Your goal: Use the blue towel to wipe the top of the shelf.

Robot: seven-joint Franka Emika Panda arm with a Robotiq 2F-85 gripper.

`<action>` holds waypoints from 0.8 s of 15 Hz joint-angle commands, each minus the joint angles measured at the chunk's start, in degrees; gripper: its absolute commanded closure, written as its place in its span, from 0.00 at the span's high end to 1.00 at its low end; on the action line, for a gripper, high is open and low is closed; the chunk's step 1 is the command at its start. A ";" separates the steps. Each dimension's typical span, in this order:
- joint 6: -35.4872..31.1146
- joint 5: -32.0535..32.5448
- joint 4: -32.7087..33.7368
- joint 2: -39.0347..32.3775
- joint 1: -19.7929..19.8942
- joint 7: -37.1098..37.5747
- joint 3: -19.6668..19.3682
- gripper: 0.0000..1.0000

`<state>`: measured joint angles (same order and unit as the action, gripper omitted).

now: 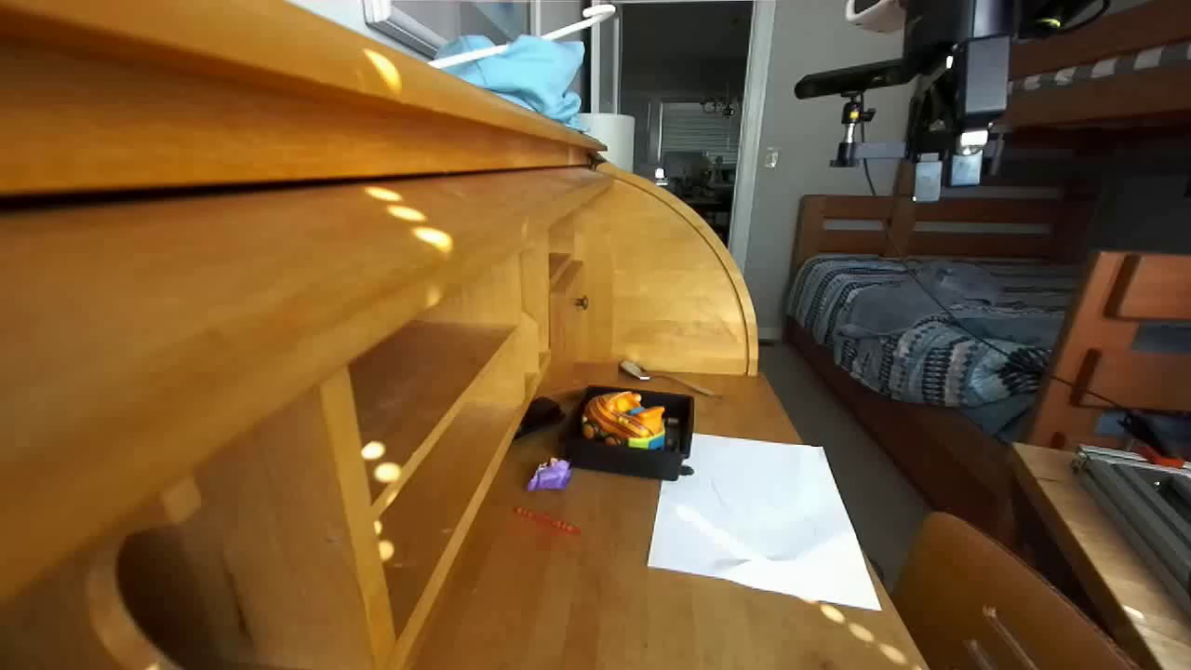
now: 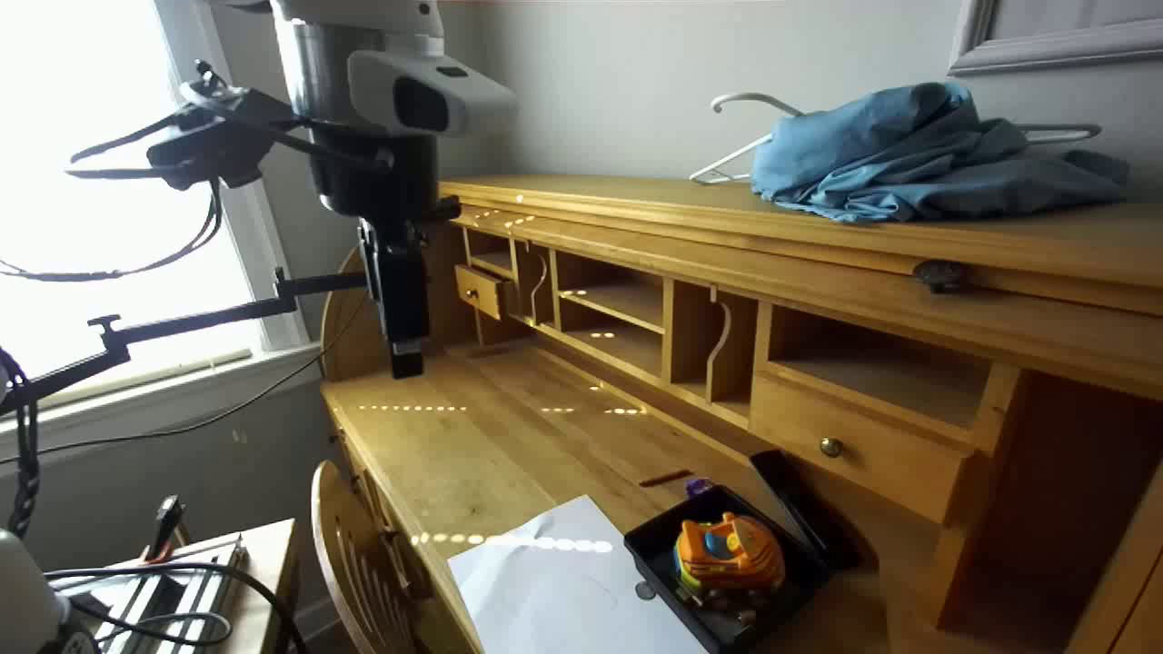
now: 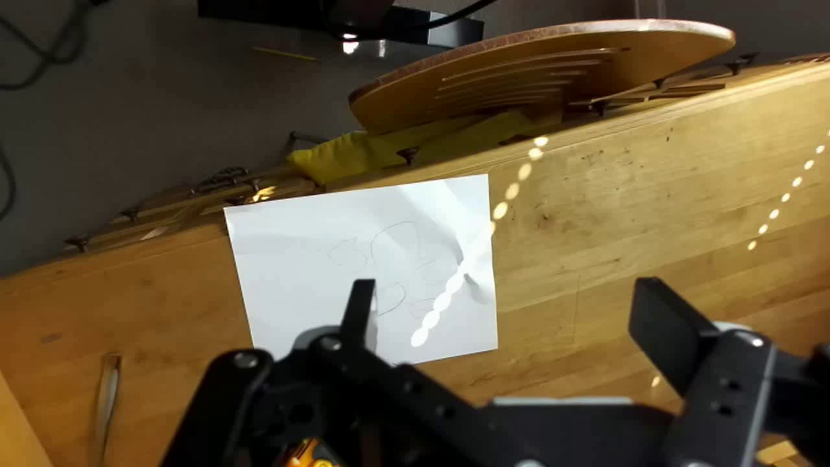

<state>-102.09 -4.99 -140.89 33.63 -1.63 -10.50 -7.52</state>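
Note:
The blue towel lies crumpled on top of the wooden shelf, in both exterior views (image 1: 532, 79) (image 2: 895, 159). The shelf top (image 2: 627, 193) is the upper board of a roll-top desk and also shows in an exterior view (image 1: 279, 56). My gripper (image 2: 407, 361) hangs pointing down over the desk surface, away from the towel and lower than the shelf top. It also shows in an exterior view (image 1: 947, 172). In the wrist view the gripper (image 3: 509, 311) is wide open with nothing between its fingers; the towel and shelf top are out of that view.
A white hanger (image 2: 761, 98) lies by the towel, partly covered by it. On the desk are a white paper (image 3: 363, 253), a black box (image 1: 619, 461) with an orange toy (image 1: 622, 419), and a spoon-like utensil (image 1: 635, 370). A chair (image 3: 545, 71) stands at the desk's front.

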 commanded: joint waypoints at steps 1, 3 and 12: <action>0.16 -0.39 0.11 -0.10 0.91 -0.40 0.74 1.00; 0.16 -0.39 0.11 -0.11 0.91 -0.40 0.74 1.00; -4.18 -5.14 0.24 0.29 1.38 3.76 0.26 1.00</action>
<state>-103.32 -5.56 -140.88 33.62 -1.30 -9.54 -7.36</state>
